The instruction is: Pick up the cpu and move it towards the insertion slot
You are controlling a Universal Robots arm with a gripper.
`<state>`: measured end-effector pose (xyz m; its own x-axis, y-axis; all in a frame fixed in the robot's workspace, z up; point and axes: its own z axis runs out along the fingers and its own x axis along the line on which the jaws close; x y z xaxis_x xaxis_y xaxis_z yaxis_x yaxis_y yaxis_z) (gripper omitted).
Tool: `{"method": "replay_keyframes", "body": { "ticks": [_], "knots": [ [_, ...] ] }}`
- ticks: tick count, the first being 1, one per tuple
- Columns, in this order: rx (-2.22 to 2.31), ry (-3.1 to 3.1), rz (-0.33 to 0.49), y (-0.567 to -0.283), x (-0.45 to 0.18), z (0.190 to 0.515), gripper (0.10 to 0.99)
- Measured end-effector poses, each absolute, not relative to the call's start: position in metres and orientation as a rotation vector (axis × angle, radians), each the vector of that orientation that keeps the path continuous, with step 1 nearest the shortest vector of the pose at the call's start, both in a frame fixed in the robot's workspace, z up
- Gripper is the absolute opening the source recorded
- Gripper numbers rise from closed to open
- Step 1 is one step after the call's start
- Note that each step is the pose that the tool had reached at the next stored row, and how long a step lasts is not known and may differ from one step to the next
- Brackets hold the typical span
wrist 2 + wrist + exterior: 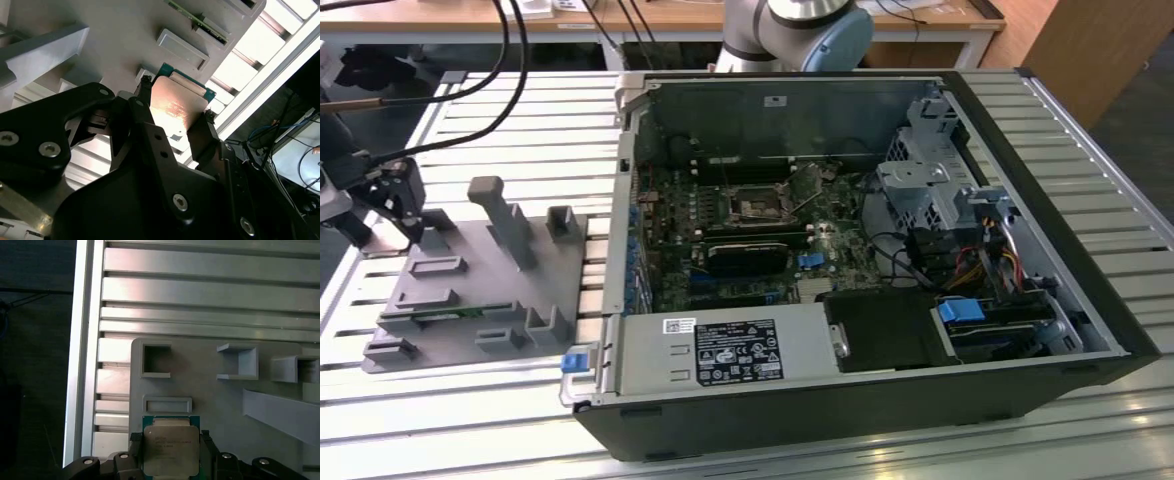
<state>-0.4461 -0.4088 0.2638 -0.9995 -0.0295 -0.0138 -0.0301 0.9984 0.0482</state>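
A table (480,110) of ribbed aluminium profiles, pale and silvery with long parallel grooves, carries everything. Two things lie directly on it. An open black desktop computer case (854,400) lies on its side over the exterior view's right and middle of the table. Just beside it, on the exterior view's left, lies a flat grey fixture plate (567,275) with raised blocks and pockets. In the first wrist view one rounded corner of the plate (210,390) sits near the edge of the grooved table top (200,290).
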Motion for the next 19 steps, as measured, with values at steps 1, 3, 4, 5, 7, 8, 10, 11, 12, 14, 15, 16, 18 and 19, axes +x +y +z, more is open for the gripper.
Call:
{"method": "replay_keyframes", "body": {
  "ticks": [1,3,4,5,7,8,10,11,12,14,15,16,18,19],
  "knots": [
    [-0.047,3.127,0.076,-0.409,-0.446,0.265,0.537],
    [-0.047,3.127,0.076,-0.409,-0.446,0.266,0.537],
    [-0.047,3.127,0.076,-0.409,-0.446,0.267,0.537],
    [-0.047,3.127,0.076,-0.409,-0.446,0.268,0.537],
    [-0.047,3.127,0.076,-0.409,-0.446,0.269,0.537],
    [-0.047,3.127,0.076,-0.409,-0.446,0.27,0.537],
    [-0.047,3.127,0.076,-0.408,-0.446,0.272,0.537],
    [-0.047,3.127,0.076,-0.408,-0.446,0.273,0.537],
    [-0.047,3.127,0.076,-0.408,-0.446,0.273,0.537],
    [-0.047,3.127,0.076,-0.408,-0.446,0.275,0.537],
    [-0.047,3.127,0.076,-0.408,-0.446,0.276,0.537],
    [-0.047,3.127,0.076,-0.408,-0.446,0.277,0.537],
    [-0.047,3.127,0.076,-0.408,-0.446,0.279,0.537],
    [-0.047,3.127,0.076,-0.408,-0.446,0.279,0.537]
  ]
}}
